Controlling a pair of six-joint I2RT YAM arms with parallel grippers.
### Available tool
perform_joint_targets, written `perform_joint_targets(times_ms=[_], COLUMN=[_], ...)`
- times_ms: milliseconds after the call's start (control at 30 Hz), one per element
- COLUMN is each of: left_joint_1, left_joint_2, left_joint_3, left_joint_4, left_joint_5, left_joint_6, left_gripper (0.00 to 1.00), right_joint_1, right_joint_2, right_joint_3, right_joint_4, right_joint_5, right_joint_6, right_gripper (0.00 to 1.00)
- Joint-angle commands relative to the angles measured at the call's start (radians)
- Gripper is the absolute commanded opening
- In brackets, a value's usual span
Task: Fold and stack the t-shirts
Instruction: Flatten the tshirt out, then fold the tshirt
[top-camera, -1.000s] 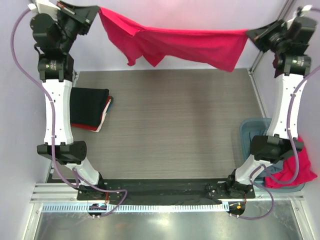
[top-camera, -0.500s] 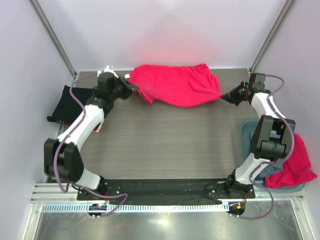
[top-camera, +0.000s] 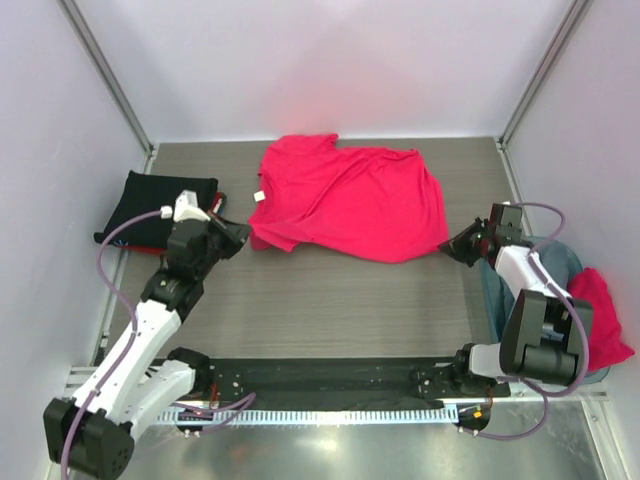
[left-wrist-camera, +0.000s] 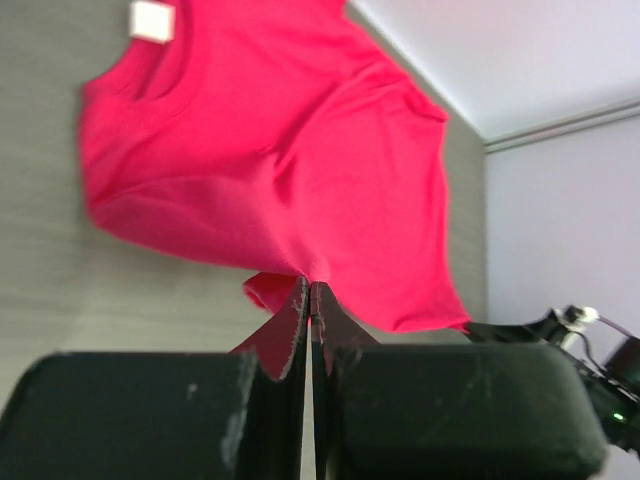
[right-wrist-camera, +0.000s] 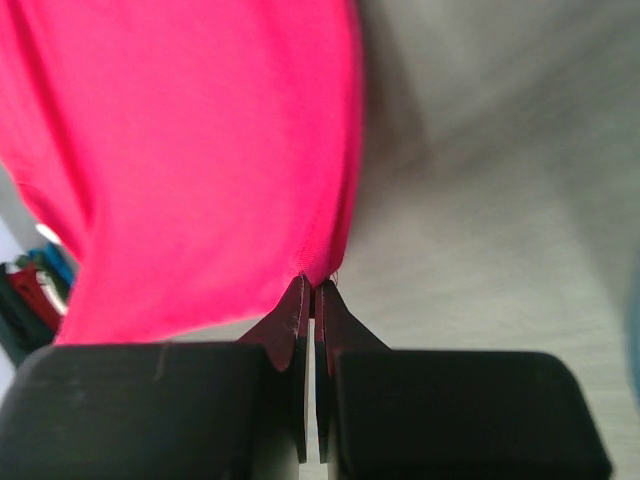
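A bright pinkish-red t-shirt (top-camera: 350, 195) with a white neck label (top-camera: 259, 197) lies spread on the far half of the table. My left gripper (top-camera: 243, 236) is shut on its near-left corner; the wrist view shows the fingers (left-wrist-camera: 322, 330) pinching the cloth (left-wrist-camera: 290, 160). My right gripper (top-camera: 449, 245) is shut on the shirt's near-right corner, with the cloth (right-wrist-camera: 190, 150) at its fingertips (right-wrist-camera: 310, 290). A folded black shirt (top-camera: 160, 205) tops a stack at the left edge, dark red beneath it.
A grey-blue bin (top-camera: 555, 265) stands at the right edge with another pinkish-red garment (top-camera: 605, 320) hanging over it. Metal frame posts (top-camera: 105, 75) rise at the back corners. A black base strip (top-camera: 320, 375) runs along the near edge.
Both grippers came down from high at the back and drew toward the near side, laying the shirt flat on the table. The shirt went from hanging stretched to spread out.
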Motion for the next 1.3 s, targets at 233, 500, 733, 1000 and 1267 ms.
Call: perform_joint_targets(times_ms=[233, 500, 733, 1000, 1267], left_joint_1=[-0.003, -0.003, -0.003, -0.003, -0.003], left_joint_2=[-0.391, -0.259, -0.078, 0.124, 0.357], left_joint_3=[-0.116, -0.202, -0.109, 0.060, 0.241], left_joint_4=[-0.288, -0.199, -0.159, -0.154, -0.136], left_joint_5=[-0.132, -0.032, -0.040, -0.084, -0.104], left_joint_6=[0.028, 0.024, 0.044, 0.051, 0.065], left_gripper=[0.00, 0.00, 0.00, 0.00, 0.00], right_joint_1=[0.002, 0.002, 0.014, 0.034, 0.048], right_joint_2=[-0.326, -0.367, -0.246, -0.075, 0.110], right_joint_3=[-0.137, -0.136, -0.078, 0.059, 0.200], right_joint_4=[-0.135, -0.184, -0.148, -0.085, -0.042], right_joint_5=[0.228, 0.231, 0.206, 0.246, 0.250], right_joint_6=[-0.102, -0.131, -0.131, -0.053, -0.006], right_gripper=[0.01, 0.01, 0.01, 0.01, 0.01])
